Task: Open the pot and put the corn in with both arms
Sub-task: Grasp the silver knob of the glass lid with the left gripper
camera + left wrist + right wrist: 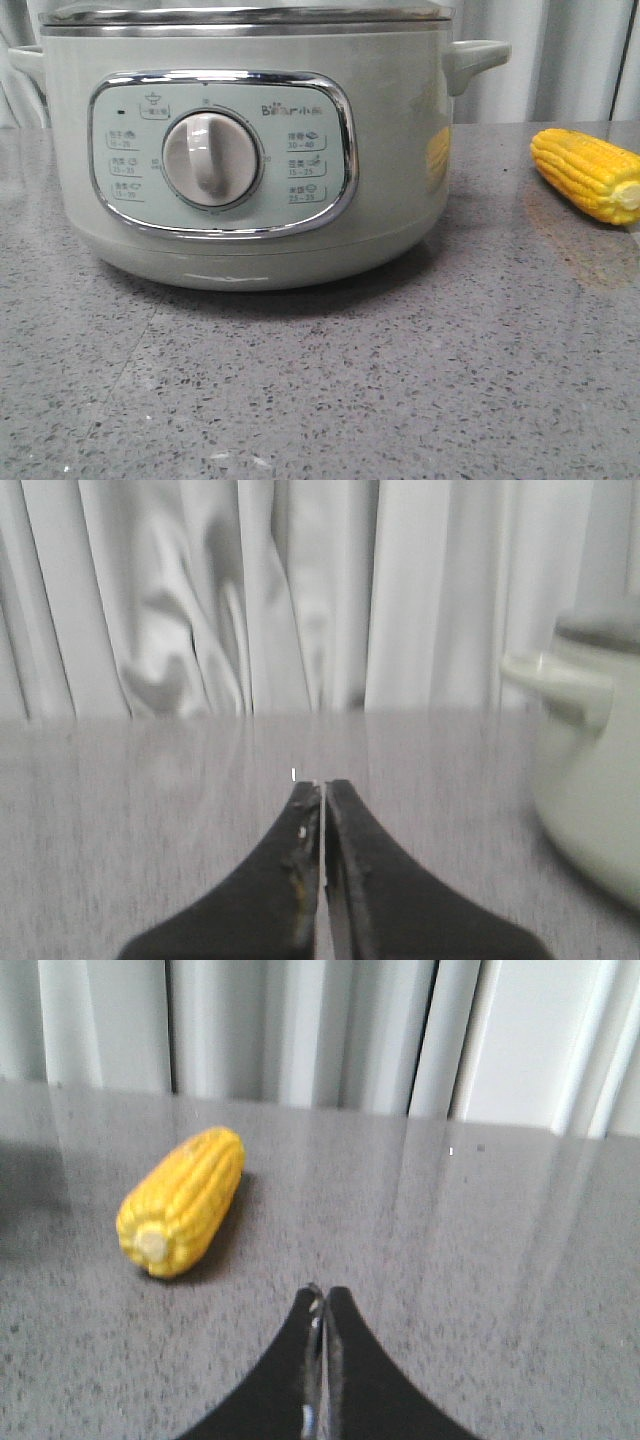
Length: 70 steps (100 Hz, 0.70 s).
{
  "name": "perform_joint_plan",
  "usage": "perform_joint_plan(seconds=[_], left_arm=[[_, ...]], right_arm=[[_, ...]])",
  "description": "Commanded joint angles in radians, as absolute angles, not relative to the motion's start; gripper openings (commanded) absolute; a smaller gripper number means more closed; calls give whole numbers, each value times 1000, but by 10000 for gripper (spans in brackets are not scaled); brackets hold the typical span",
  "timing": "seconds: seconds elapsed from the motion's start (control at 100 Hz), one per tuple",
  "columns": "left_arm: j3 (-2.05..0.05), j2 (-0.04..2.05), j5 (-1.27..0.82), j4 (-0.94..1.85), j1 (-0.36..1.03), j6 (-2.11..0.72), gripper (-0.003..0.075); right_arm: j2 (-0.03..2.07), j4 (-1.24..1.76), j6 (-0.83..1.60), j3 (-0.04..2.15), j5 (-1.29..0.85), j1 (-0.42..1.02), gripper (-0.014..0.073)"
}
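Observation:
The pale sage-green pot fills the front view, its cream dial facing me and its steel-rimmed lid closed on top. The yellow corn lies on the table to the pot's right, pale cut end toward me. In the left wrist view my left gripper is shut and empty over bare table, with the pot and one side handle off to its side. In the right wrist view my right gripper is shut and empty, a short way from the corn. Neither gripper shows in the front view.
A grey speckled tabletop runs under everything. Pale pleated curtains hang close behind the table's far edge.

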<state>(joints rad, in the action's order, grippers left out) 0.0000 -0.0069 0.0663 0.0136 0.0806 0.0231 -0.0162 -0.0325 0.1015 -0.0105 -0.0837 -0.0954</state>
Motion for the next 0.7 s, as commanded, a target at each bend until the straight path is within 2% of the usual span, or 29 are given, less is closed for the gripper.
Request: perform_joint_plan(seconds=[0.0,0.2,0.38,0.51,0.69], left_arm=[[21,-35,220,22,89,35,-20],[-70,22,204,24,89,35,-21],[-249,185,193,24,89,35,-21],[-410,355,121,24,91,35,-20],[-567,566,122,24,91,35,-20]], right_arm=[[-31,-21,104,-27,38,-100,-64],[-21,16,104,6,115,-100,-64],[60,16,104,163,-94,-100,-64],[201,16,104,306,-230,-100,-64],[400,74,104,472,-266,-100,-64]])
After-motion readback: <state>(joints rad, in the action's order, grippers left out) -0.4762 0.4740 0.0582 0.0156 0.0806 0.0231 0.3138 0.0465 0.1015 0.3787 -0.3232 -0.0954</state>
